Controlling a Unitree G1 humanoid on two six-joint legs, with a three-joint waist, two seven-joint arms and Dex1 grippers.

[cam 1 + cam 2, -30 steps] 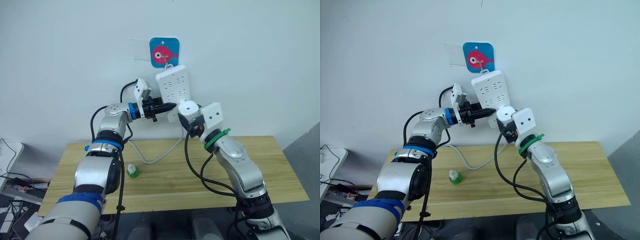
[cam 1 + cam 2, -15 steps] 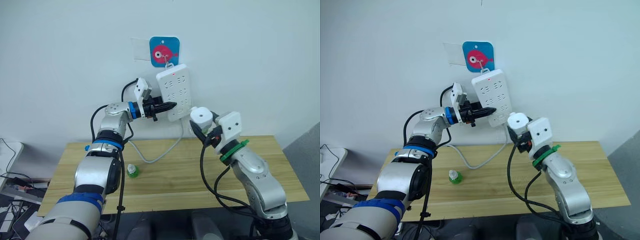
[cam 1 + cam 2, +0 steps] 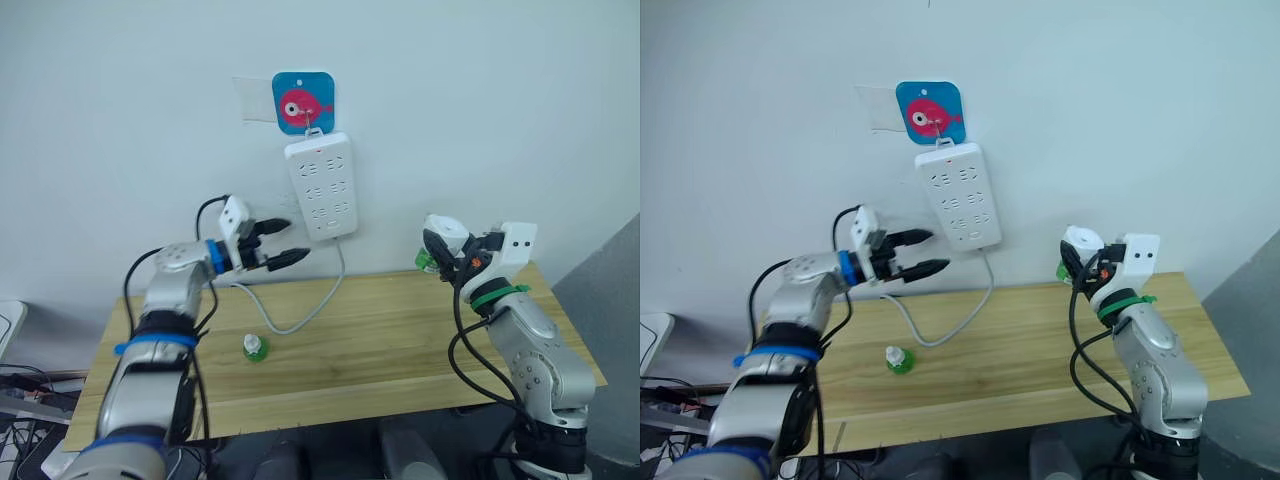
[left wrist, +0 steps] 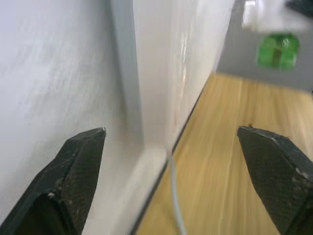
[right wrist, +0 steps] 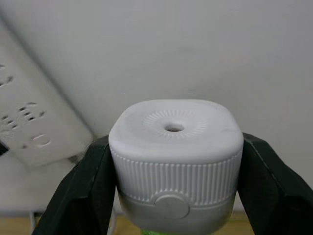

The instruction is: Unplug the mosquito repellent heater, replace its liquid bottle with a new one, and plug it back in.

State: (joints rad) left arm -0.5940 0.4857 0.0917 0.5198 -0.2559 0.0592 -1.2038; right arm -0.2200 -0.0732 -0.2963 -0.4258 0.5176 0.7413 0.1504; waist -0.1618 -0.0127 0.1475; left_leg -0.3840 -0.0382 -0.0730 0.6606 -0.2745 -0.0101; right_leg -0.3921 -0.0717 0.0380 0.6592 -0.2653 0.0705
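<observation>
While left fingers point(image 3: 275, 243) gape empty, right fingers point(image 5: 88, 186) clamp heater point(image 5: 175, 156) between them.

Wooden table point(image 3: 400, 340) bearing white-capped bottle point(image 3: 254, 347), white cord point(image 3: 300, 318)

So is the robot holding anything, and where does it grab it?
The right tool holds the mosquito repellent heater by its ribbed white sides. The left tool is open, holding nothing.
</observation>
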